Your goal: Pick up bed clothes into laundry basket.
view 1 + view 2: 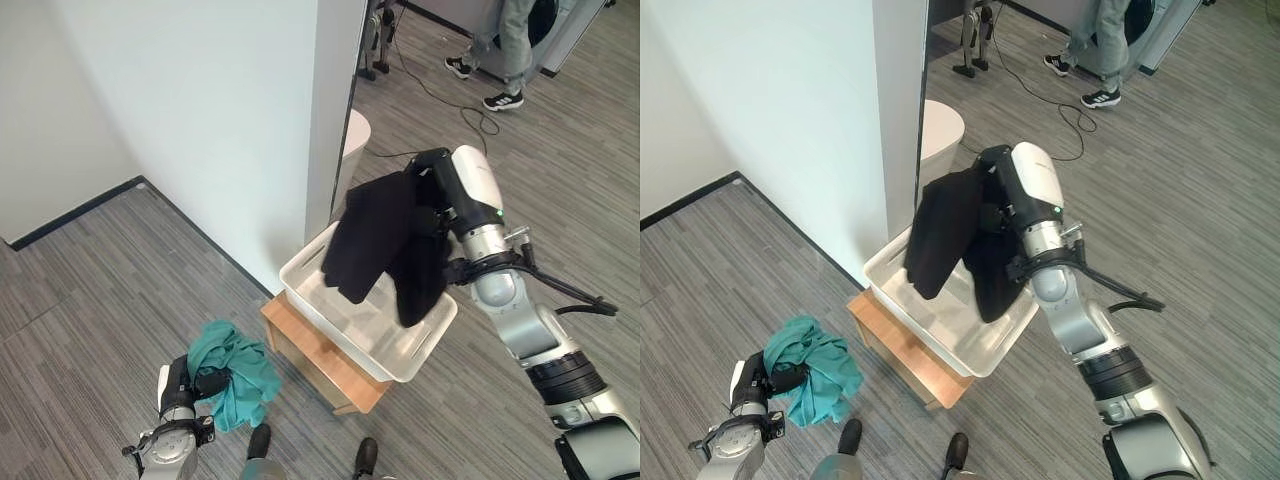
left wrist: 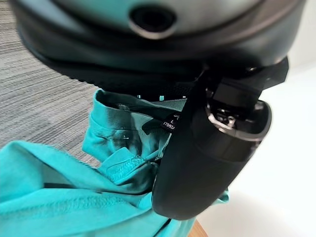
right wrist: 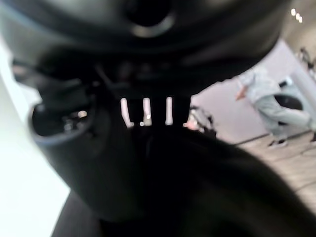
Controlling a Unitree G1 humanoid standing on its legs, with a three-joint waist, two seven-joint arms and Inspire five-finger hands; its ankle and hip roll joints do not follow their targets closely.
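A tall white wall corner [image 1: 335,110] stands at the middle of the room, its broad flat face evenly lit. Grey striped carpet flooring [image 1: 80,310] spreads all around it. A black skirting strip [image 1: 70,212] runs along the wall's foot left of the corner. Beyond the corner, a person in grey trousers and dark trainers [image 1: 505,60] stands on the carpet.

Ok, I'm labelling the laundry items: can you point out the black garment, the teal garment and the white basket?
black garment [image 1: 368,240], left eye view, middle of the hanging cloth.
teal garment [image 1: 240,372], left eye view, centre of the bunched cloth.
white basket [image 1: 425,344], left eye view, near right rim.
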